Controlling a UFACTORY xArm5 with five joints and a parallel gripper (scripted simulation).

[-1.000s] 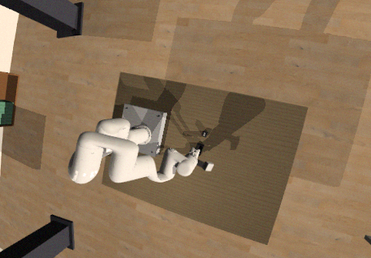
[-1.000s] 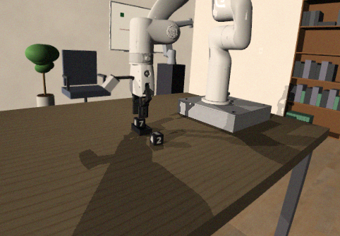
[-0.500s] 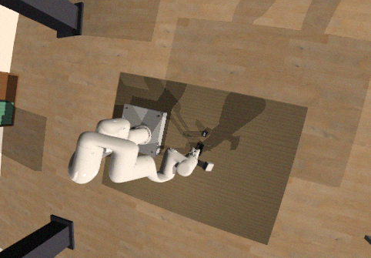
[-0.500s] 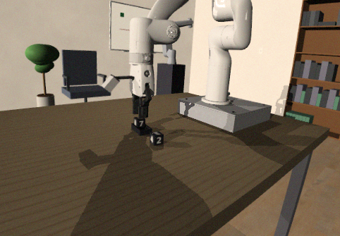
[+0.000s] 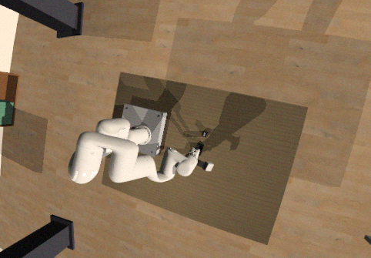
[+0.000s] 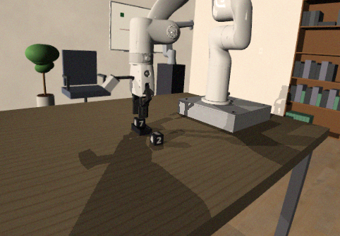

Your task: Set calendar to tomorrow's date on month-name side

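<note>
While the arm (image 6: pixel 226 51) bends over the table (image 6: pixel 229 164), the gripper (image 6: pixel 141 114) points straight down right above the cube marked 7 (image 6: pixel 140 123). Fingers (image 6: pixel 144 110) are about half spread, tips level with the top of that cube; nothing looks clamped between them, so I'm calling it open, not gripping.

The cube marked 7 stands in the small dark tray (image 6: pixel 144 130), its digit upright and facing the exterior camera. The tray lies flat on the table. Can't read any month name at this size.

The cube marked 2 (image 6: pixel 156 139) is out of the tray, on the bare table just beside the tray's near right corner, apart from the other cube. Its 2 is upright, and the cube is turned a bit so a corner faces the camera.

From the top view the gripper (image 5: pixel 198 149) shows as a dark spot at the end of the white wrist, with the cube marked 2 (image 5: pixel 204 133) a small dark square close by. The tray is partly hidden under the wrist there.

The arm's grey base (image 6: pixel 247 120) sits further back on the table. Behind: chair (image 6: pixel 79 69), plant (image 6: pixel 42 56), whiteboard (image 6: pixel 120 27), bookshelf (image 6: pixel 300 51).
</note>
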